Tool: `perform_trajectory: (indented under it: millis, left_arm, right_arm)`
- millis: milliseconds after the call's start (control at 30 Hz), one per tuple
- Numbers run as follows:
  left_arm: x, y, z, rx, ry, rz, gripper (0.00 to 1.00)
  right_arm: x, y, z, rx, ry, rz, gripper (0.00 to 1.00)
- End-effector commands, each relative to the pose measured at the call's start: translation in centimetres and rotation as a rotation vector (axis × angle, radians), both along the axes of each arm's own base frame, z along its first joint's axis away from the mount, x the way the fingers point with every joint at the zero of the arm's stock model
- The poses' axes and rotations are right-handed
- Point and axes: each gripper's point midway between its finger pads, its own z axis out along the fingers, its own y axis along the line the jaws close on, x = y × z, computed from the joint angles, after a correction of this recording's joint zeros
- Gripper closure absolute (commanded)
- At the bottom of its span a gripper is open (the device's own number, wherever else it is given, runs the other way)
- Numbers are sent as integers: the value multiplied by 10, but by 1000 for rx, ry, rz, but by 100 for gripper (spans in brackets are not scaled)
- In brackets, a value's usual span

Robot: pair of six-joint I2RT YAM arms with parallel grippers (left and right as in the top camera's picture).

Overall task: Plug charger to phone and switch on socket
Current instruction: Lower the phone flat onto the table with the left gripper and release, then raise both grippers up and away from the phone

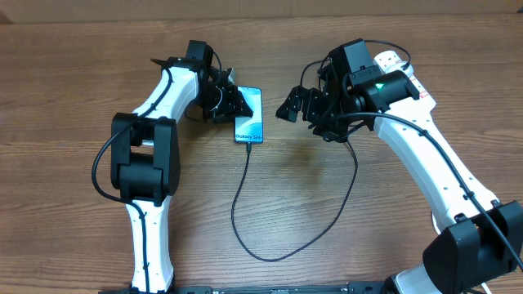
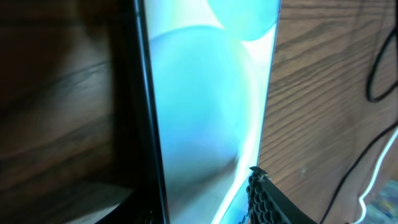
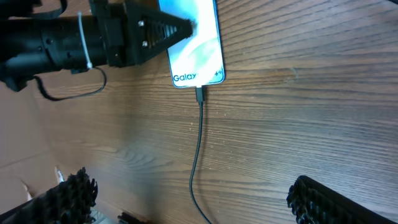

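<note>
Overhead: left end effector (image 1: 222,102) against phone (image 1: 250,116), grip unclear; right end effector (image 1: 298,104) wide apart beside charger (image 3: 198,134), socket (image 1: 394,59) behind.

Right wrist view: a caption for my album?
Thin black charger cable plugged into the slim blue-lit phone, left gripper at its edge.

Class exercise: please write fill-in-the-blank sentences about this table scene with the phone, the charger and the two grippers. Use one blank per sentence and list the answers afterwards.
1. The charger is plugged into the phone at the edge nearest the word ____.
2. The left gripper reaches over the ____.
3. The right gripper hovers with its jaws ____.
4. The charger's cable is coloured ____.

Missing words: Galaxy; phone; open; black.
</note>
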Motion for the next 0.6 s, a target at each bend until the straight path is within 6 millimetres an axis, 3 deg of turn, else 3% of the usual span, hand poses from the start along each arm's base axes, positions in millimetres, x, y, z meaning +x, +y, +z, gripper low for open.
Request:
perform_trajectory:
  millis: [0,133,400,567]
  left_arm:
    - [0,25,-11,130,7,23,57]
    - [3,34,-5,131,15,42,38]
    - [14,57,24,131,21,88,36]
    - [24,74,74,191,-30,96,35]
  right_arm:
    - [5,-7,-2,-42,-17,-13,0]
    - [5,-9,-3,-66,-55,48,0]
    - [11,-21,-7,-133,-83,35,0]
    - [20,-53,-3,-167,-95,27,0]
